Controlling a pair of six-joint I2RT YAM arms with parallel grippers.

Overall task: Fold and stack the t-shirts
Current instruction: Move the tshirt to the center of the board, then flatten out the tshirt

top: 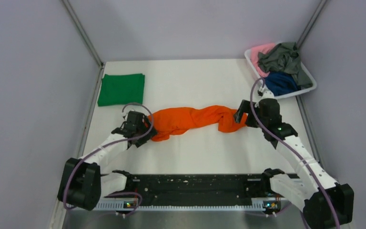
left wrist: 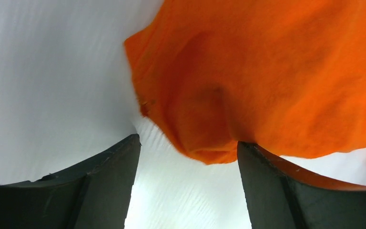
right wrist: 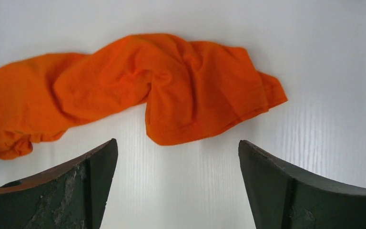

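A bright orange t-shirt (top: 190, 120) lies bunched in a long roll across the middle of the table. My left gripper (top: 145, 128) is open at its left end; in the left wrist view the cloth (left wrist: 267, 81) hangs just beyond the spread fingers (left wrist: 100, 186). My right gripper (top: 240, 113) is open at the shirt's right end; in the right wrist view the shirt (right wrist: 138, 86) lies just ahead of my fingertips (right wrist: 95, 181), apart from them. A folded green t-shirt (top: 122, 89) lies at the back left.
A white basket (top: 309, 80) at the back right holds pink (top: 259, 52), grey-green (top: 281, 58) and navy blue (top: 280, 82) t-shirts. Grey walls close in the table (top: 190, 157) on the left, the back and the right. A black rail (top: 195, 187) runs along the near edge.
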